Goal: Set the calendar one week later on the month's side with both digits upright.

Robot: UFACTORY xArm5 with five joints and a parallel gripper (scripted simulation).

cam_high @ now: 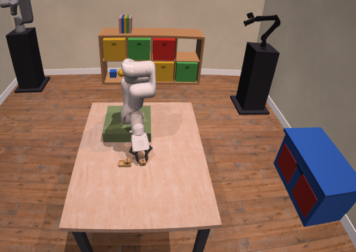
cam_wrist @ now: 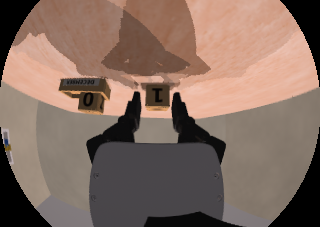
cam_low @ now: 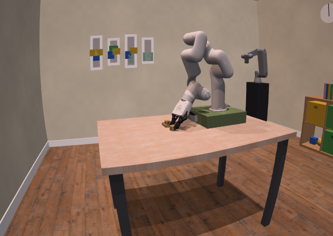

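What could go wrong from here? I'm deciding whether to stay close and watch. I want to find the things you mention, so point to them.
The gripper (cam_high: 142, 160) (cam_low: 173, 127) (cam_wrist: 156, 99) is open around the cube showing 1 (cam_high: 142, 162) (cam_low: 172, 127) (cam_wrist: 157, 96), with a gap at each side. If it closes off-centre, one finger could shove or twist the cube.

The tray (cam_high: 122, 165) (cam_low: 164, 125) (cam_wrist: 67, 87) is close by, so a sideways swing might knock it or the cube showing 0 (cam_high: 127, 161) (cam_low: 167, 122) (cam_wrist: 89, 101).

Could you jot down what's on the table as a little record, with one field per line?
tray: wooden, labelled DECEMBER, on the table
cube in tray: one, showing 0
cube outside tray: one, showing 1
gripper: open around the outside cube
green block, under the arm's base
calendar: unfinished
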